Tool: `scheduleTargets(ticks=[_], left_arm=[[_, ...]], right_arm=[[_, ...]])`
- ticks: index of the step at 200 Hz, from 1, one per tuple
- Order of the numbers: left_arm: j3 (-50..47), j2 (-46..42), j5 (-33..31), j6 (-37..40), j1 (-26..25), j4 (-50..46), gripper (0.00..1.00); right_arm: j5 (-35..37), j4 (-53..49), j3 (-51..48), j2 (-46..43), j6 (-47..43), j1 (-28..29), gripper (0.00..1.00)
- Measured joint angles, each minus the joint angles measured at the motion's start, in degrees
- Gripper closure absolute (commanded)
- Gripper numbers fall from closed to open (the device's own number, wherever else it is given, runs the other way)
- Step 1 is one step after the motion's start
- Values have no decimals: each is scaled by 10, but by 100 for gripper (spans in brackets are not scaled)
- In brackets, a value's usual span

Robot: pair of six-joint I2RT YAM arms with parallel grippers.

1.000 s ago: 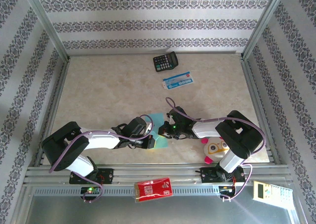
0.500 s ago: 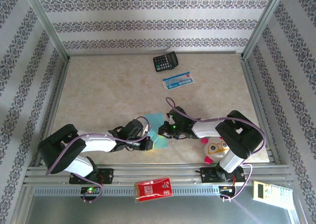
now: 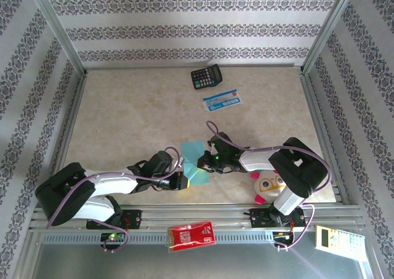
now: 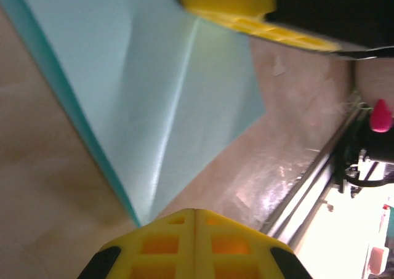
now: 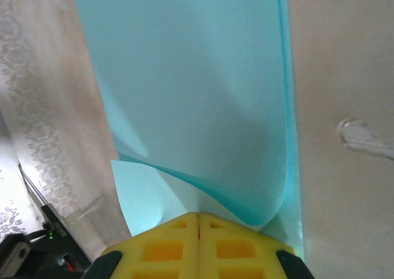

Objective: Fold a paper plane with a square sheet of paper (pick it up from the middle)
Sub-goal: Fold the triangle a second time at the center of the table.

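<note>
Top external view: my left arm has pulled back toward the near left corner, and the left gripper [image 3: 182, 181] has slid a little closer to me along the near side of the square sheet of paper [image 3: 192, 150]. The sheet has stayed where it was, between the two grippers near the front middle of the table. I think this slide is pressing a crease flat, so we are early on and there is no plane yet.

My left arm lies low and long, elbow far out left, wrist pointing right. Its fingers are pressed together [image 4: 196, 216] at the sheet's pointed edge [image 4: 178, 100]; I cannot tell if they nip it. My right arm bends in from the right. The right gripper [image 5: 198, 220] is closed on the sheet, which curls up out of it [image 5: 197, 94].
</note>
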Motion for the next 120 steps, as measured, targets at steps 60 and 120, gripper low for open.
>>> scheduleTargets(ticks=[60,120], left_arm=[[77,31,-4,20,18,-26,100],[89,112,-4,39,21,-34,100]], right_arm=[[0,-3,2,0,0,0,100],[0,-4,2,0,0,0,100]])
